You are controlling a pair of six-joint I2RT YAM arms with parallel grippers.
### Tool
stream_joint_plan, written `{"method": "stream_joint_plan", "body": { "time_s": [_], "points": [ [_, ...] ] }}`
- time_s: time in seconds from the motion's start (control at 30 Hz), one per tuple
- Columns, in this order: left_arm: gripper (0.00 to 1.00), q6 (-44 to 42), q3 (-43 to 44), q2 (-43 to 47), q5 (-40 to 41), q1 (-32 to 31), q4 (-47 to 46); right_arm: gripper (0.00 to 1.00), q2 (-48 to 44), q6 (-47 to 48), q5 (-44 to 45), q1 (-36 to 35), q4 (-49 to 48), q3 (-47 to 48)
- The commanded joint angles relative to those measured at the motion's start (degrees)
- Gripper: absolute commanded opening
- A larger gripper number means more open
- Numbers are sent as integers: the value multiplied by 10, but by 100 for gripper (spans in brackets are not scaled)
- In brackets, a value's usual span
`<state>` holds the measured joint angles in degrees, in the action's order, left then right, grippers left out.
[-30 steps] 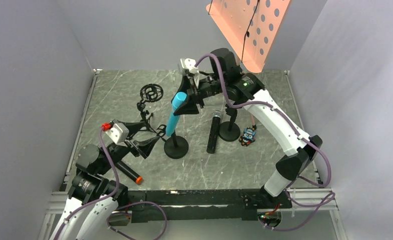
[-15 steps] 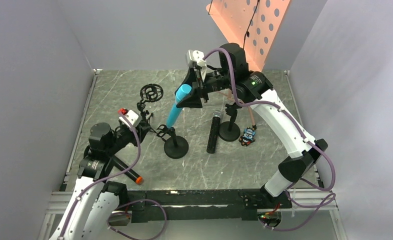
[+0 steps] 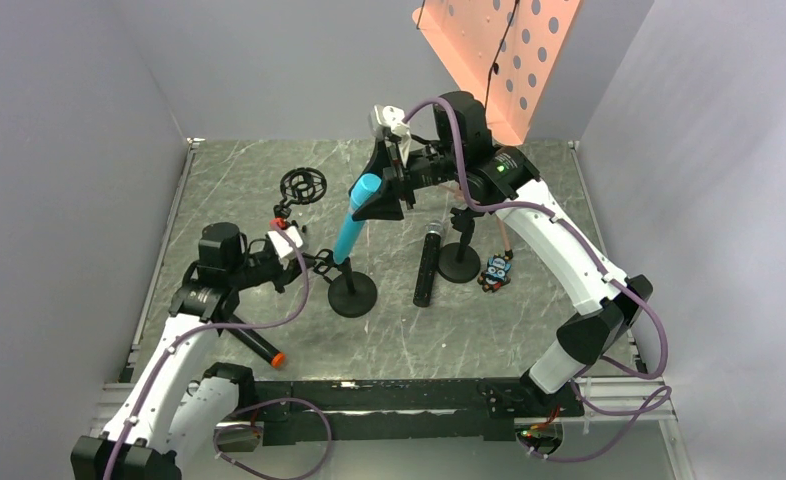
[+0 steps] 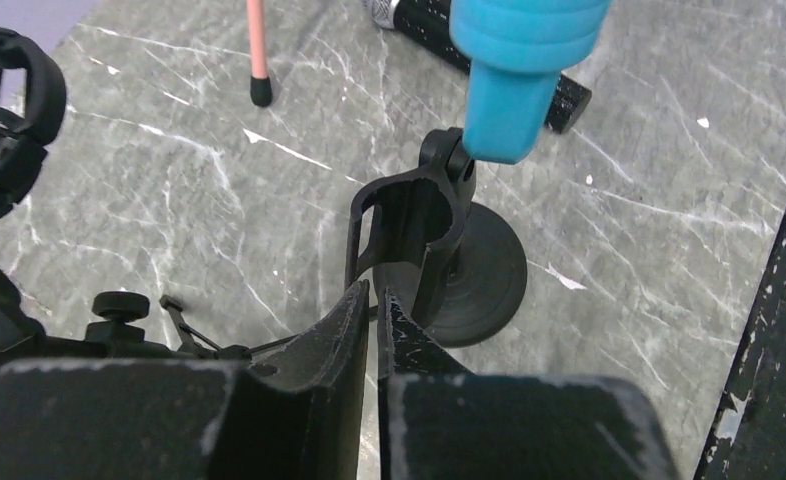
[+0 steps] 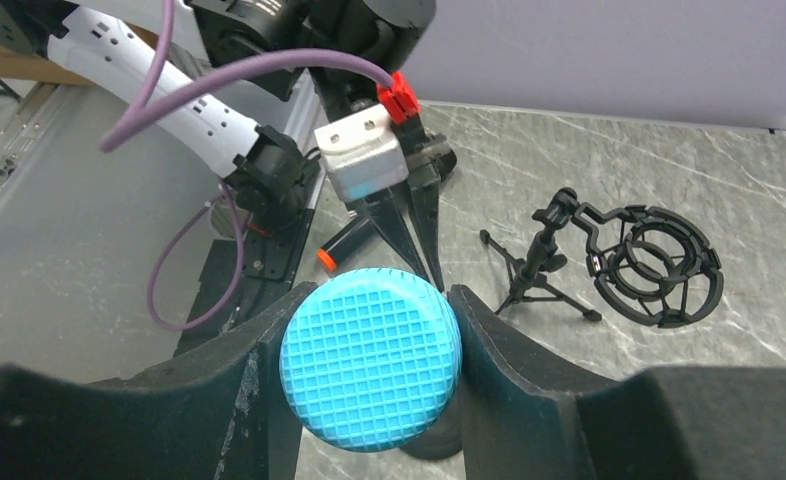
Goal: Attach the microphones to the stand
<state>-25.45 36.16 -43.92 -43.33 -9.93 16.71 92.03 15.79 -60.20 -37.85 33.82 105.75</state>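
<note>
My right gripper (image 3: 369, 197) is shut on the grid-textured head of the teal-blue microphone (image 3: 349, 228), which hangs tilted over the stand (image 3: 352, 295). The mic's lower end (image 4: 514, 105) sits just above the stand's open black clip (image 4: 414, 215), close to its top edge. My left gripper (image 4: 374, 295) has its jaws pressed nearly together on the clip's lower edge. The black microphone with the silver mesh head (image 3: 428, 265) lies flat right of the stand. The black microphone with an orange-red end (image 3: 259, 345) lies by my left arm.
A second round-base stand (image 3: 459, 262) stands right of the lying mic, with a small colourful toy figure (image 3: 496, 272) beside it. A black shock-mount ring on a small tripod (image 3: 302, 185) stands at the back left. A pink perforated board (image 3: 499, 55) leans at the back wall.
My left gripper has swung forward to the stand's clip and closed from wide open to nearly together. The right gripper has lifted the teal-blue mic slightly.
</note>
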Motion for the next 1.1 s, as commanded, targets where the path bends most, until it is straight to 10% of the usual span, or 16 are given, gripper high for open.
{"method": "stream_joint_plan", "body": {
  "time_s": [0.0, 1.07],
  "points": [
    [14, -53, 27, -17, -46, 2, 8, 27, 2, -21, -29, 2, -42, 16],
    [39, -14, -35, -13, -86, -17, -54, 27, 17, -43, -35, 2, -93, -36]
  ]
}}
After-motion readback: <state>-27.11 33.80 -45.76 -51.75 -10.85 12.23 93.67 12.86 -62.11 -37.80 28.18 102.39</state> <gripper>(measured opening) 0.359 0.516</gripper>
